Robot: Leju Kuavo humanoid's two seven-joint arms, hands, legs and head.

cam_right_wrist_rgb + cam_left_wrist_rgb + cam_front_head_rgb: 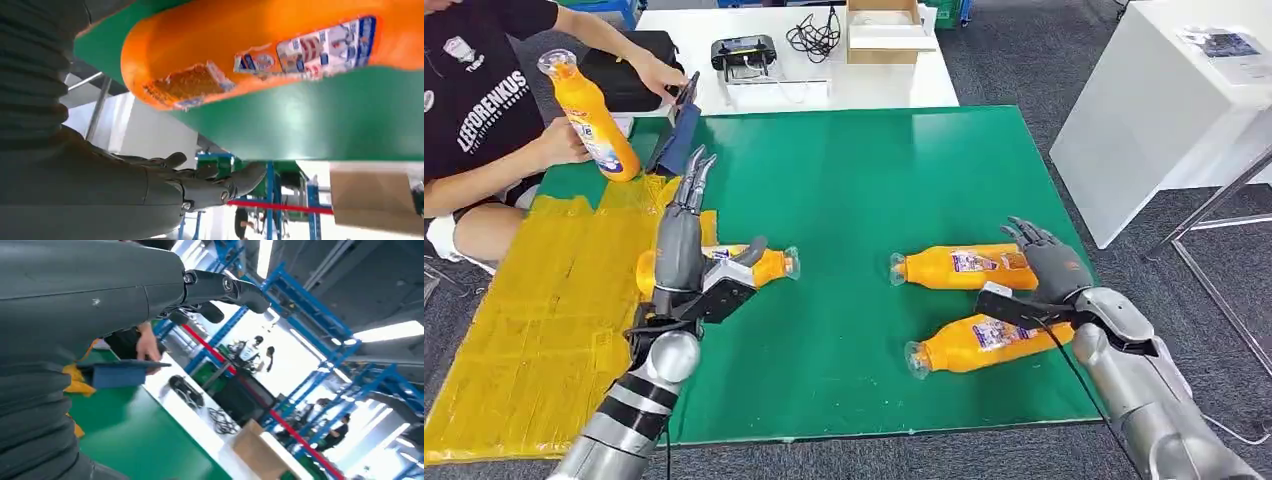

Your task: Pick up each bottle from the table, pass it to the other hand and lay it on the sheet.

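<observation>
On the green table, seen from the head view, three orange bottles lie on their sides and a fourth is held tilted at about ten o'clock near the yellow sheet's upper edge, in a person's hand. The left hand hangs over the bottle at the sheet's edge, fingers stretched straight toward twelve o'clock and thumb out to the side; it looks open, and whether it touches the bottle beneath cannot be told. The right hand sits at the base end of the far right bottle, fingers spread and loosely curled, grasping nothing; the near right bottle lies just beside its wrist at about five o'clock from the table's middle. In the right wrist view that hand's fingers stand apart with the bottle's labelled body close by. These bottles look like stiff moulded plastic with glossy skin and a paper label, probably moderately heavy if full, and likely to roll or slide under a light touch. The safest hold is probably around the broad middle of the body at the label, not the narrow neck, leaving one end free for the other hand.
</observation>
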